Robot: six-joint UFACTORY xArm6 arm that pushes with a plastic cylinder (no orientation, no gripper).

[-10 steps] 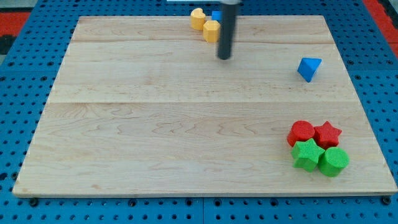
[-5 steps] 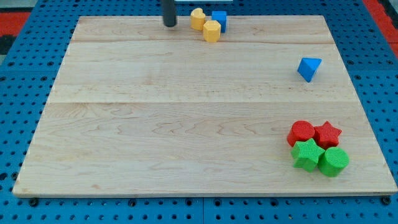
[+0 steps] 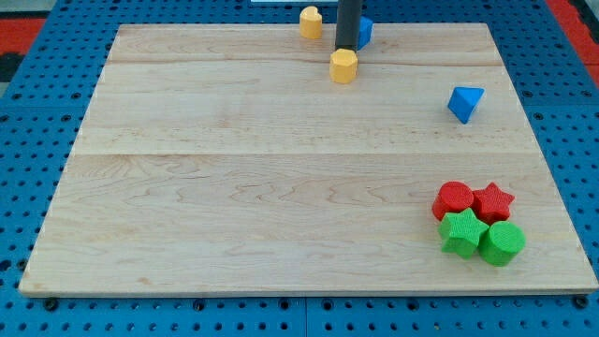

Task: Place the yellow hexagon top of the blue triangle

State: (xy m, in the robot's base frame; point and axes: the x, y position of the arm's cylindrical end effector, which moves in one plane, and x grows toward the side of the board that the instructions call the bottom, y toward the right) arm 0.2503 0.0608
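Note:
The yellow hexagon (image 3: 343, 66) lies near the view's top centre of the wooden board (image 3: 234, 187). My tip (image 3: 346, 47) stands right behind it, at its top edge, touching or nearly so. The blue triangle (image 3: 465, 103) lies far off to the view's right and a little lower. A second yellow block (image 3: 311, 21) sits at the board's top edge, left of the rod. A blue block (image 3: 364, 32) is partly hidden behind the rod on its right.
A red cylinder (image 3: 455, 199), a red star (image 3: 493, 201), a green star (image 3: 460, 232) and a green cylinder (image 3: 502, 243) cluster at the view's bottom right. Blue pegboard surrounds the board.
My tip swung from the top left to behind the yellow hexagon. The hexagon slid down and right, away from the other yellow block, which moved slightly up. The blue block shifted right.

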